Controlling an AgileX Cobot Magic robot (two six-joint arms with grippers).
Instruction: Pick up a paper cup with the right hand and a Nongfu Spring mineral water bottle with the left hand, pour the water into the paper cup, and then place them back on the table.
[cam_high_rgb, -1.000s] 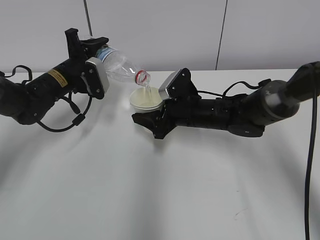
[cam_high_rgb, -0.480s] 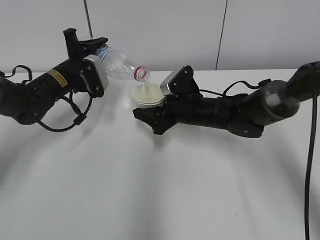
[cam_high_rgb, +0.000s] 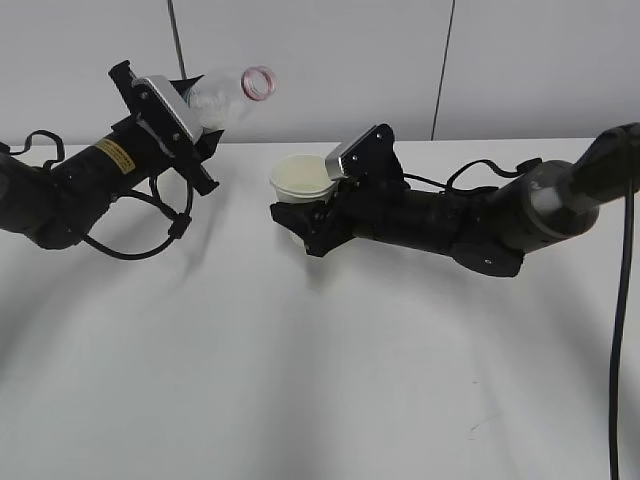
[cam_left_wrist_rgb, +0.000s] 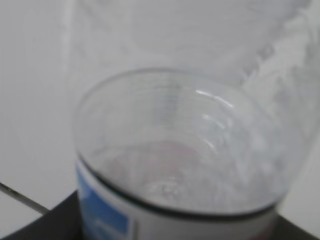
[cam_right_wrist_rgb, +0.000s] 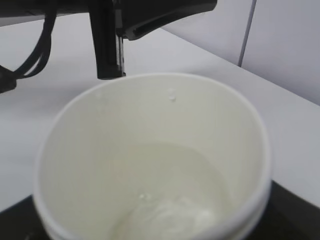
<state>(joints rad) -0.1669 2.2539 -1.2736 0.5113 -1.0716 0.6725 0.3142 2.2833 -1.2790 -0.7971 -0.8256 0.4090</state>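
My left gripper (cam_high_rgb: 190, 120) is shut on the clear water bottle (cam_high_rgb: 225, 97), held above the table with its red neck ring (cam_high_rgb: 258, 83) tipped up and to the right. The left wrist view shows the bottle (cam_left_wrist_rgb: 180, 150) close up, with its label edge at the bottom. My right gripper (cam_high_rgb: 305, 215) is shut on the cream paper cup (cam_high_rgb: 301, 178), held about upright just above the white table (cam_high_rgb: 300, 380). The right wrist view looks into the cup (cam_right_wrist_rgb: 150, 160); water lies in its bottom. The bottle's mouth is up and left of the cup, apart from it.
The left arm (cam_right_wrist_rgb: 110, 30) and its cables hang just beyond the cup in the right wrist view. A grey wall with dark seams (cam_high_rgb: 440, 70) stands behind the table. A black cable (cam_high_rgb: 622, 300) hangs at the far right.
The left gripper has rotated the bottle back from pouring, so its mouth rose up and away from the cup. The stream has stopped. The cup has been righted and lifted a little.
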